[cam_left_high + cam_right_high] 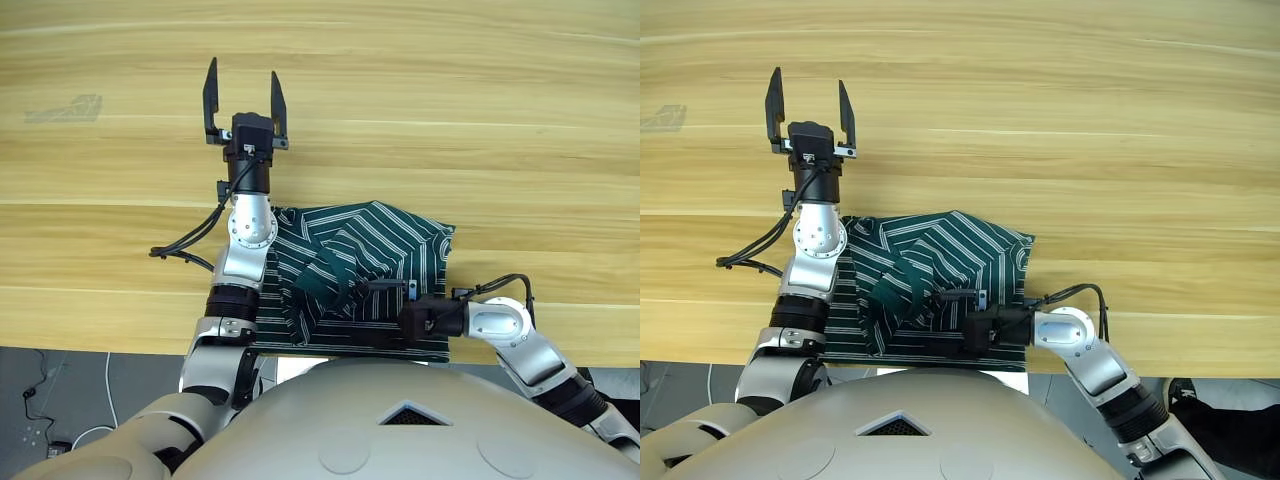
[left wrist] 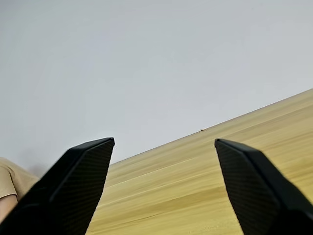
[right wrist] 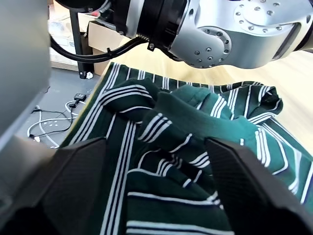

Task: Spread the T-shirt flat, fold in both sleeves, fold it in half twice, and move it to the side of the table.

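The dark green T-shirt [image 1: 370,250] with white stripes lies crumpled and partly bunched at the near edge of the wooden table [image 1: 450,100]. Its middle is rumpled into folds [image 3: 171,117]. My left gripper [image 1: 245,95] is open and held beyond the shirt's far left corner, fingers pointing away over bare wood with nothing between them [image 2: 164,147]. My right gripper [image 1: 385,300] reaches in from the right, low over the shirt's near part. Its fingers stand wide apart, with bunched fabric lying between them [image 3: 154,147].
Bare wood stretches beyond and to both sides of the shirt. A faint grey mark [image 1: 75,108] sits at the far left of the table. Below the near edge, cables [image 1: 40,400] lie on the grey floor at the left.
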